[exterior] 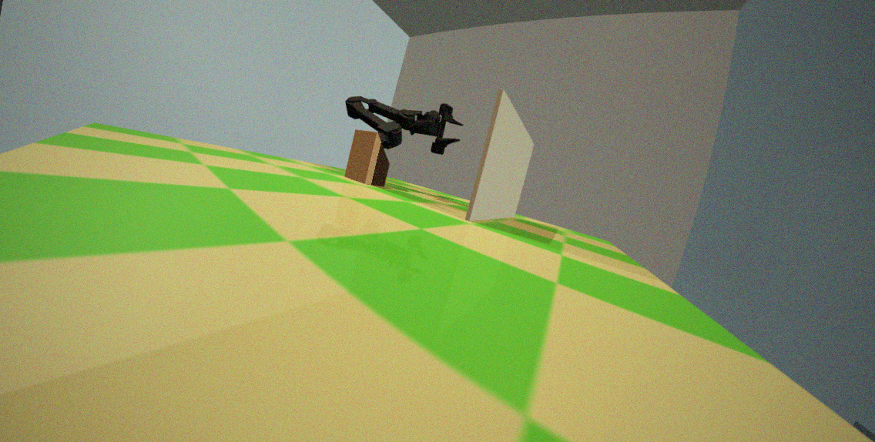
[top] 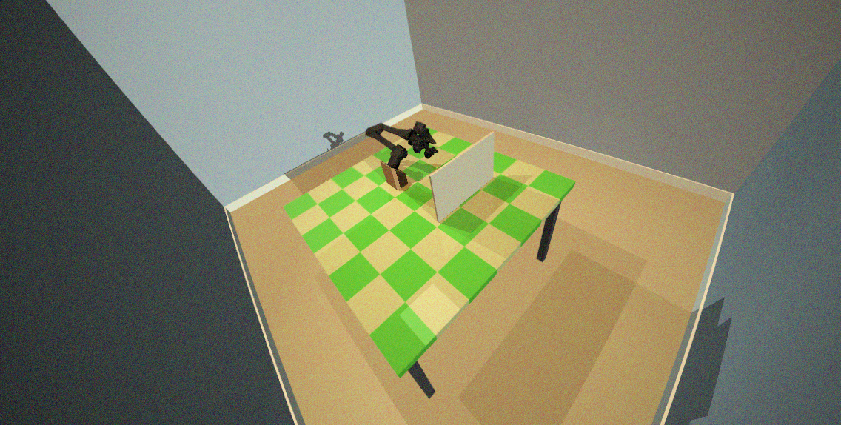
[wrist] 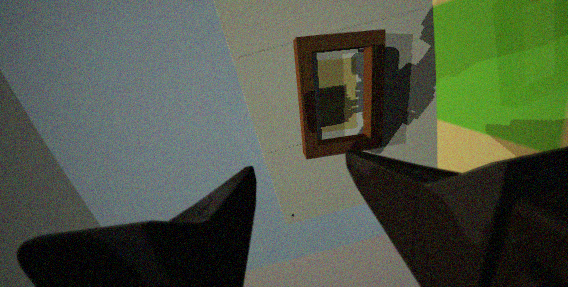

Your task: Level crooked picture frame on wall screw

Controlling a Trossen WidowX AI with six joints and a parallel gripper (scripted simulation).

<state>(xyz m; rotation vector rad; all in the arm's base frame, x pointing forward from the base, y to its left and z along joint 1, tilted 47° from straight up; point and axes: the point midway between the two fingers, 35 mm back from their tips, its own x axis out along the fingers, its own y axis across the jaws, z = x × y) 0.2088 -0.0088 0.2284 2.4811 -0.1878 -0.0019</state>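
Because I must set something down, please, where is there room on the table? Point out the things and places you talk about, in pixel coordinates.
Widest room: the table (top: 406,275) (exterior: 367,292) (wrist: 475,67) between block (top: 391,176) (exterior: 361,157), panel (top: 465,178) (exterior: 504,163) (wrist: 270,97) and the top view's nearest corner. Crowded: between block and panel, where the open gripper (top: 434,146) (exterior: 460,132) (wrist: 300,165) hangs.

Wood-look picture frame (wrist: 307,97), reddish brown; matt black pincer (top: 436,145) (exterior: 459,131) (wrist: 300,165); smooth, faintly reflective checkered counter (top: 410,275) (exterior: 422,292) (wrist: 500,62).

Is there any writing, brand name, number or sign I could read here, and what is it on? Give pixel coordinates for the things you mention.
None that I can read: no text shows on the picture frame (wrist: 307,107), the pale upright panel (top: 465,178) (exterior: 503,163) (wrist: 260,102) or the checkered table (top: 411,227) (exterior: 391,279).
The black arm (top: 385,138) (exterior: 373,119) is too small and dark to rule out a label.
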